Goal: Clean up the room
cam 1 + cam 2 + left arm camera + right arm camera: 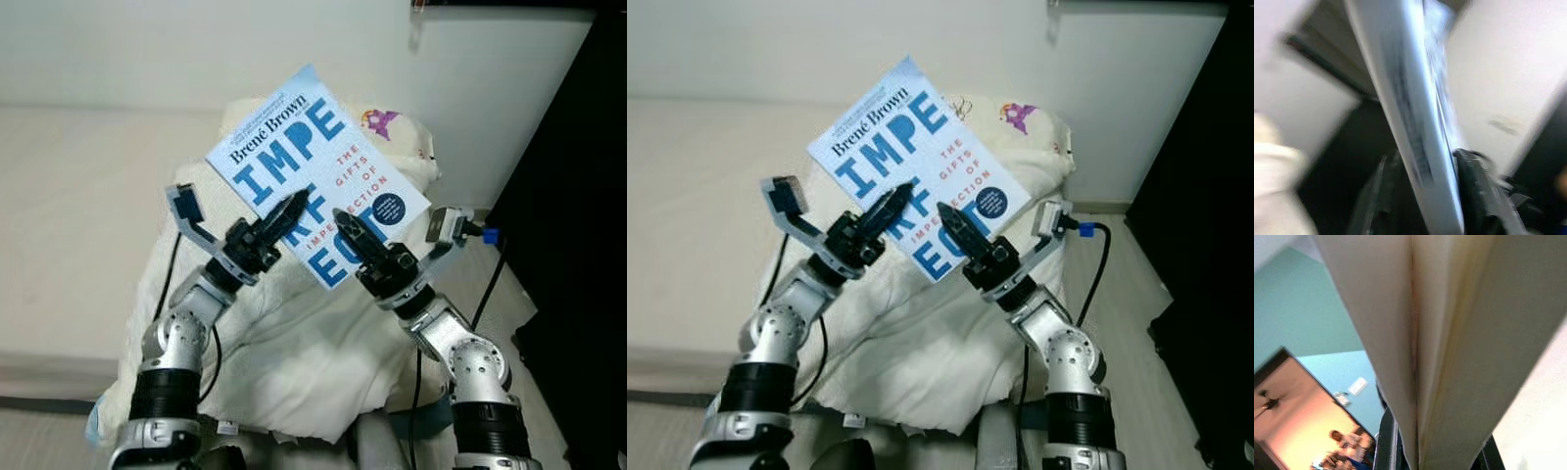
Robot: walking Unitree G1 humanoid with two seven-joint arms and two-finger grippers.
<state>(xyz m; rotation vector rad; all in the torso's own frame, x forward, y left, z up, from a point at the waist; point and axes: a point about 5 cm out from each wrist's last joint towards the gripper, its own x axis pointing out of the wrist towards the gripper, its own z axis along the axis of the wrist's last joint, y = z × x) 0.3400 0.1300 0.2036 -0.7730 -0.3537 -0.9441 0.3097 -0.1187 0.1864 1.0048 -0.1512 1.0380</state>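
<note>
The raised book point(315, 172) blocks the way ahead; bare mattress point(78, 215) lies open leftward.

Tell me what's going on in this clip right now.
The robot holds a blue and white book up in the air with both arms. The left gripper and the right gripper each have their jaws clamped on its lower edge. Below lies a pile of white bedding on a mattress.
</note>
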